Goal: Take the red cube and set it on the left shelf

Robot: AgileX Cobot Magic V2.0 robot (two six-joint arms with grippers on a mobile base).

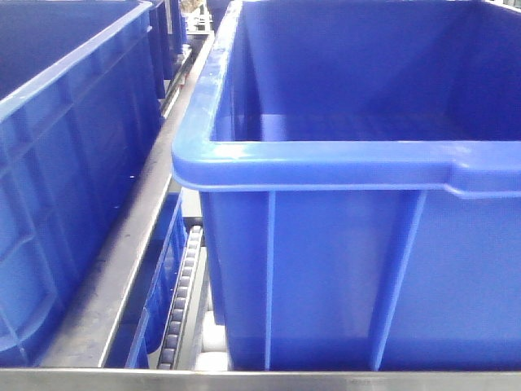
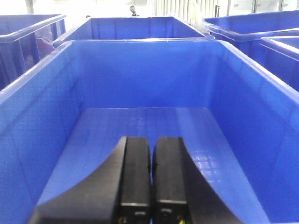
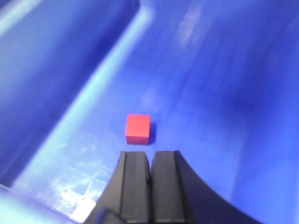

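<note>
The left hand [image 2: 150, 175] is clenched shut over an empty blue plastic bin [image 2: 140, 126]. The right hand [image 3: 150, 179] is clenched shut too, holding nothing. The small solid red cube [image 3: 138, 129] sits just ahead of it. It looks light and hard; grab its two flat sides.

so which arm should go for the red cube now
Right. The right gripper has the red cube on the bin floor just ahead of its shut fingertips; it would need to open first. The left gripper, also shut, faces a blue bin with no cube visible.
</note>
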